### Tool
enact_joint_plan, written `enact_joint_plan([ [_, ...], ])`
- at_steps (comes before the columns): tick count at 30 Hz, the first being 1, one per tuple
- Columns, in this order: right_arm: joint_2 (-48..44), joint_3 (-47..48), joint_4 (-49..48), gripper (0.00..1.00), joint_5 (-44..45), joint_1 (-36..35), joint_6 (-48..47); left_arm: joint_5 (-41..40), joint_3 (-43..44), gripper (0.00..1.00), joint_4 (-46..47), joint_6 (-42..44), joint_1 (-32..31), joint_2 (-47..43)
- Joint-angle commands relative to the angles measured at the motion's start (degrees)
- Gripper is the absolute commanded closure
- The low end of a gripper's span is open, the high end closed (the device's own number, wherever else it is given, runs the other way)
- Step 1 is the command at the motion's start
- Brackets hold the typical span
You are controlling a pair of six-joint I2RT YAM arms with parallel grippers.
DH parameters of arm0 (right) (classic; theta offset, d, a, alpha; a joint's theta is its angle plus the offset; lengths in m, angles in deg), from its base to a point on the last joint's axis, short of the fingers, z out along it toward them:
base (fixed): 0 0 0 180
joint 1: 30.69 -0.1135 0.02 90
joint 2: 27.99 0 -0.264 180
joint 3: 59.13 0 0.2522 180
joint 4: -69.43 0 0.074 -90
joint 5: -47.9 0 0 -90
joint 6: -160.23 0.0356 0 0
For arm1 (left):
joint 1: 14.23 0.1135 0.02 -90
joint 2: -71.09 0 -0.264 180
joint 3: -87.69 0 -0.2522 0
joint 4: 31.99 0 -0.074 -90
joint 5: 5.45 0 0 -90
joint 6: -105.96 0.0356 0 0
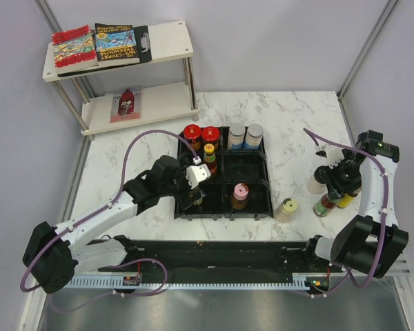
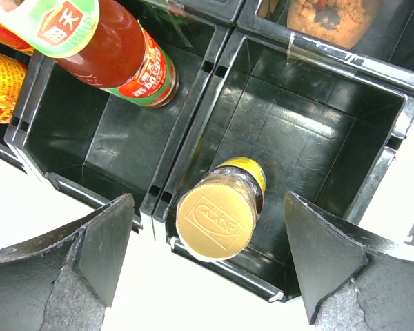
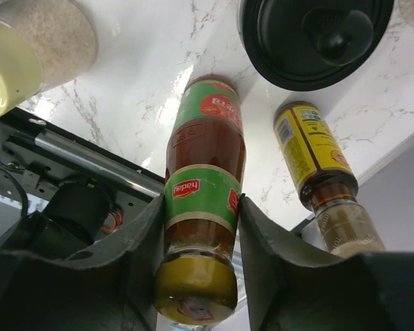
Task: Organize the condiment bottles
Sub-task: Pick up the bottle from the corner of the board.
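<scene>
The right wrist view is showing the right gripper [image 3: 201, 207] pinching a green-labelled, yellow-capped sauce bottle [image 3: 203, 138]. The left gripper [image 2: 207, 200] is pointing down, spread wide over a gold-capped jar [image 2: 216, 217].

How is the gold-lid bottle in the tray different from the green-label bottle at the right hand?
The gold-lid bottle stands inside a black tray compartment; the green-label bottle stands on the marble table. The left hand is open around the gold-lid bottle without touching; the right hand grips the green-label bottle. Both stand upright.
</scene>
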Motion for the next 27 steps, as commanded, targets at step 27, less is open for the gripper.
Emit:
enact_joint_plan([
  [27,-3.4,13.1,7.1,1.00,1.2,-14.7,8.9,4.5,7.6,0.01,-5.0,4.1,6.4,-7.8],
])
